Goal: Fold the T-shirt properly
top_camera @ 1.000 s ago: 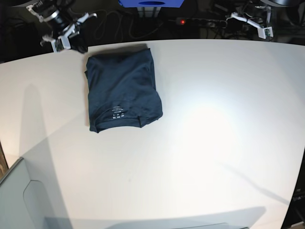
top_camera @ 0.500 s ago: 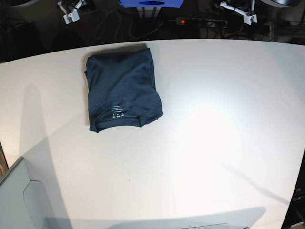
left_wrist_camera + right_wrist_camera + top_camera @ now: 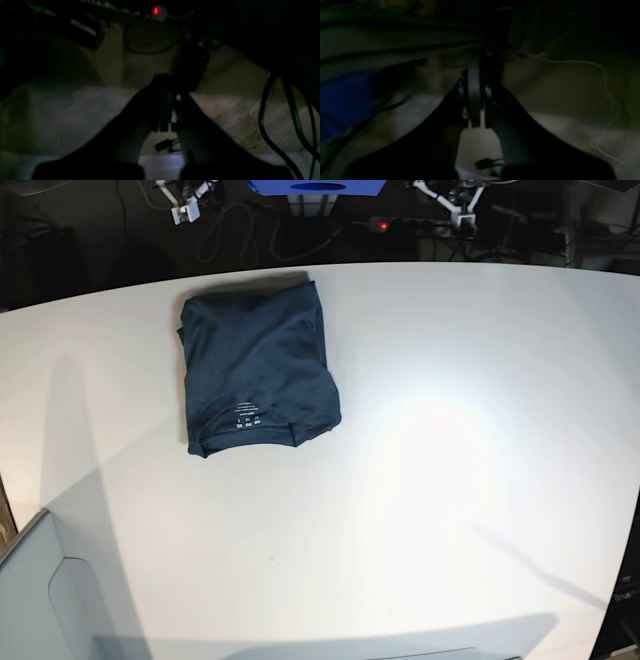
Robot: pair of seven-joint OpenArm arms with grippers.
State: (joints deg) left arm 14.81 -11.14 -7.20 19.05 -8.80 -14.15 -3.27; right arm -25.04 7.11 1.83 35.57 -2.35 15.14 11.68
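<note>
The dark navy T-shirt (image 3: pixel 257 365) lies folded into a compact rectangle on the back left of the white table (image 3: pixel 450 480), with its white neck label (image 3: pixel 246 415) showing near the front edge. Both grippers are far from it, beyond the table's back edge. My right gripper (image 3: pixel 185 205) is at the top left of the base view. My left gripper (image 3: pixel 455 202) is at the top right. In the dark wrist views the left gripper (image 3: pixel 167 100) and the right gripper (image 3: pixel 477 95) show jaws pressed together with nothing between them.
A blue box (image 3: pixel 318 188) and a power strip with a red light (image 3: pixel 383 225) sit behind the table among cables. The red light (image 3: pixel 156 10) and black cables (image 3: pixel 275 120) show in the left wrist view. A grey panel (image 3: pixel 40 600) stands at the front left corner.
Both arms have pulled back from the table's back edge and moved inward toward the top centre. The T-shirt has not moved.
</note>
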